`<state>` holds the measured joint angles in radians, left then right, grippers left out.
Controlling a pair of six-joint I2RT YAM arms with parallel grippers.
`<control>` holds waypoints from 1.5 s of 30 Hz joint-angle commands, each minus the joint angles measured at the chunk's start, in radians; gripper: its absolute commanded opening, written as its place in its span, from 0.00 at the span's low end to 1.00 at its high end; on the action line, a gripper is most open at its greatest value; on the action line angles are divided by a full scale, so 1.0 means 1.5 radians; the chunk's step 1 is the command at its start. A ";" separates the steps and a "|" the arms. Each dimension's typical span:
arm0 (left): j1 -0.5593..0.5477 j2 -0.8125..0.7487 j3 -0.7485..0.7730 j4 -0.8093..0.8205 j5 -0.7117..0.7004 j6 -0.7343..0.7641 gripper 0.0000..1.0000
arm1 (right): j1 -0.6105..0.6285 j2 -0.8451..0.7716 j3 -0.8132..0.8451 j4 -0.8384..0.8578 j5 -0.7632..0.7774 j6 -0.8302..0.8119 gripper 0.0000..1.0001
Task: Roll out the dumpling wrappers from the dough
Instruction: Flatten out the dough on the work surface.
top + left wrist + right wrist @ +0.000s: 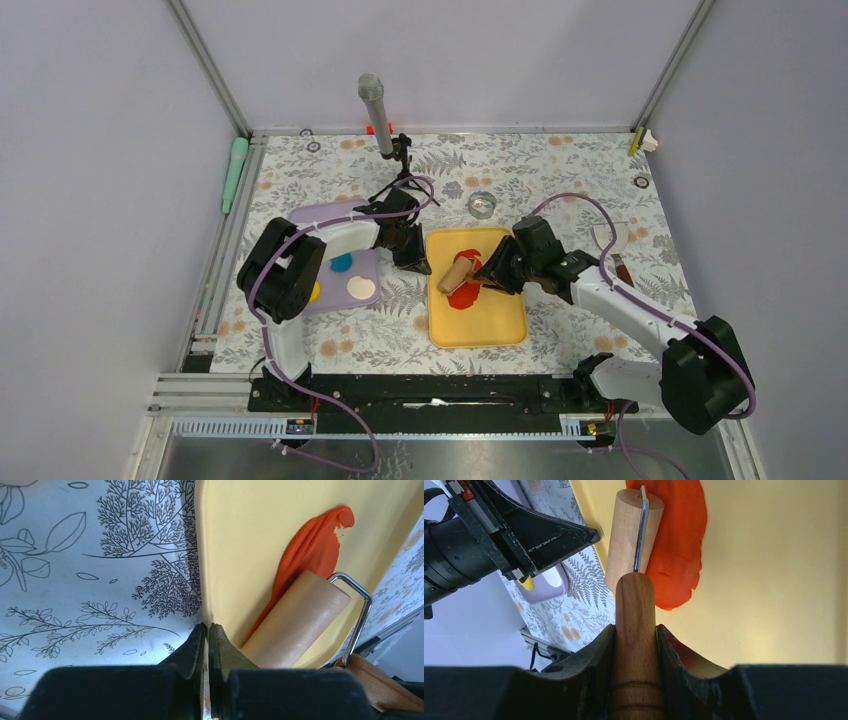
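Note:
A flattened sheet of red clay point(465, 293) lies on the yellow tray point(500, 320). It is elongated, not a round disc. It also shows in the right wrist view point(679, 545) and the left wrist view point(310, 545). My right gripper point(492, 271) is shut on the wooden handle point(634, 625) of a small roller point(459, 272). The roller's drum point(626, 535) rests across the clay's left part. My left gripper point(418, 266) is shut on the tray's left rim point(202, 580), just beside the roller point(300, 622).
A purple tray point(305, 213) left of the yellow one holds a blue disc point(341, 262), a cream disc point(361, 289) and a yellow disc point(314, 292). A small metal tin point(482, 205) stands behind the yellow tray. A scraper point(612, 240) lies at the right. A stand with a grey cylinder point(373, 110) is at the back.

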<state>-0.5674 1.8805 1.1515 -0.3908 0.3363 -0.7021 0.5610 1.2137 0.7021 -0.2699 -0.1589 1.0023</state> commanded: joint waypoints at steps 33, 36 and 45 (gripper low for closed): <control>0.006 -0.003 0.011 -0.041 0.019 0.064 0.00 | -0.089 0.056 0.034 -0.275 0.033 -0.144 0.00; 0.009 -0.009 0.009 -0.041 0.017 0.064 0.00 | -0.091 0.034 0.037 -0.318 0.033 -0.158 0.00; 0.010 -0.011 0.007 -0.046 0.013 0.072 0.00 | -0.109 0.123 0.068 -0.239 -0.014 -0.150 0.00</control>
<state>-0.5613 1.8809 1.1572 -0.4034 0.3447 -0.6361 0.4057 1.2785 0.8188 -0.5106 -0.3149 0.8223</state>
